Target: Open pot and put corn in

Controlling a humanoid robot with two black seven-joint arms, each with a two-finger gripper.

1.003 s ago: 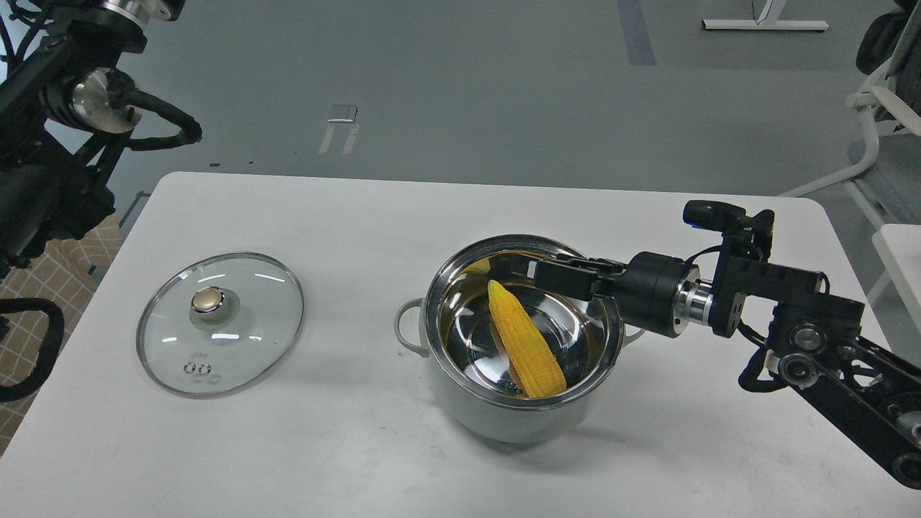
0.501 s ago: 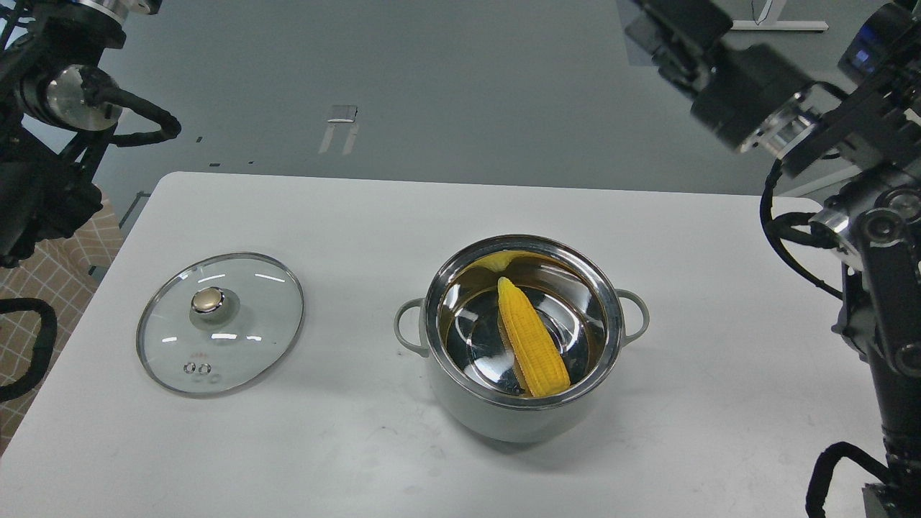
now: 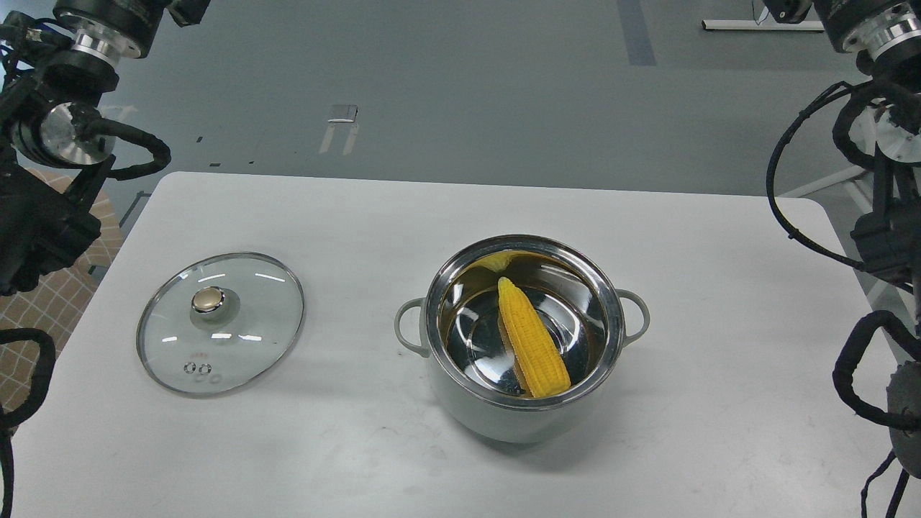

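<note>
- Corn lay inside pot, tip toward the far wall; task looked done.
- Lid sat on desk, left of pot, leaving it open.
- Both arms' jaws were out of view; state unknown.

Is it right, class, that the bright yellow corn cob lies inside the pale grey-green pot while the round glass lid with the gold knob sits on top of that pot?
Not quite. The bright yellow corn cob does lie inside the pale grey-green pot, but the round glass lid rests flat on the white table, left of the pot and apart from it, as the head view shows.
</note>
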